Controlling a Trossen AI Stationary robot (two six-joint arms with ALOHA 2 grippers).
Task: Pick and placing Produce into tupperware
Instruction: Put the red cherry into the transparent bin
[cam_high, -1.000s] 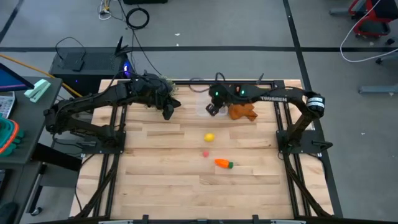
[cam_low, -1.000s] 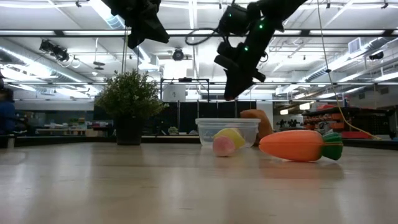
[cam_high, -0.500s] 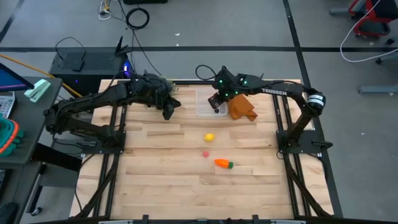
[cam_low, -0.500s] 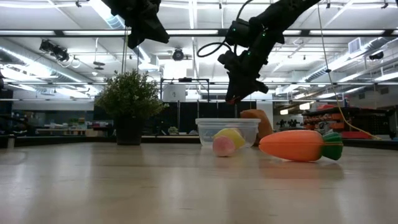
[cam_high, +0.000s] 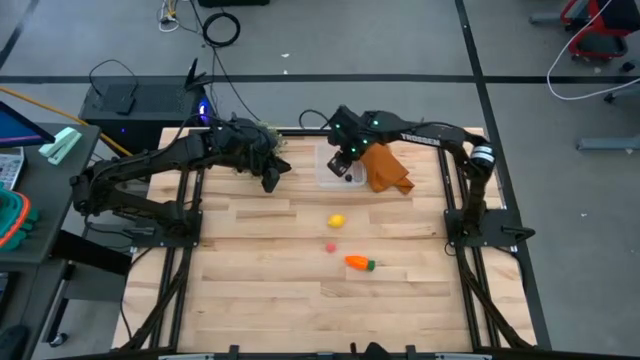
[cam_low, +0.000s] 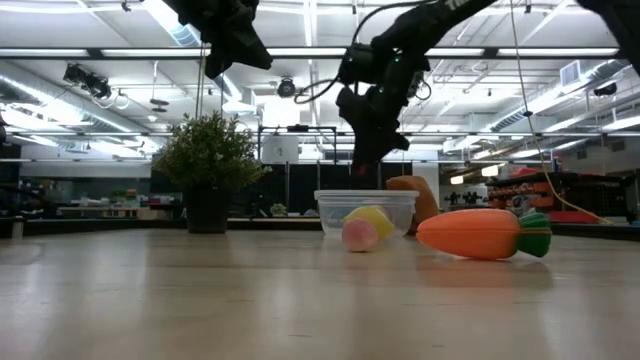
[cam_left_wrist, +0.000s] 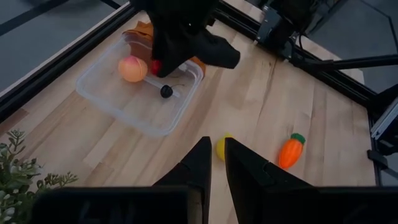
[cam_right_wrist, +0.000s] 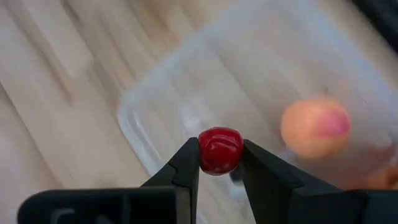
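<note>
Your right gripper (cam_right_wrist: 219, 163) is pinching a small glossy red fruit (cam_right_wrist: 219, 150) between its fingertips, and it is hanging directly above the tupperware (cam_left_wrist: 118, 99), over the box's open interior. The danger you are facing is in the release. The fruit is round and shiny, so if you are opening from too high it is likely to bounce off the hard plastic floor and hop over the low wall onto the table (cam_high: 260, 300). A peach-coloured fruit (cam_left_wrist: 133, 68) and a tiny dark berry (cam_left_wrist: 166, 91) are already lying inside the tupperware, and a drop onto either one is likely to send the red fruit skidding sideways. Descending carelessly is risky too: the box is light and thin-walled, and a finger catching its rim may be enough to shove it toward the orange cloth (cam_high: 385, 170) touching its right side.

The tupperware itself is looking clear, shallow and rectangular with rounded corners, sitting flat and lidless.

Beyond the tupperware's near side, the yellow lemon (cam_high: 337, 220), a pink fruit (cam_high: 331, 246) and the orange carrot (cam_high: 359, 263) are waiting, well apart from the box. Your left gripper (cam_left_wrist: 216, 158) is hovering off to the box's side near the green plant (cam_low: 208, 155), its fingers almost closed and holding nothing.
</note>
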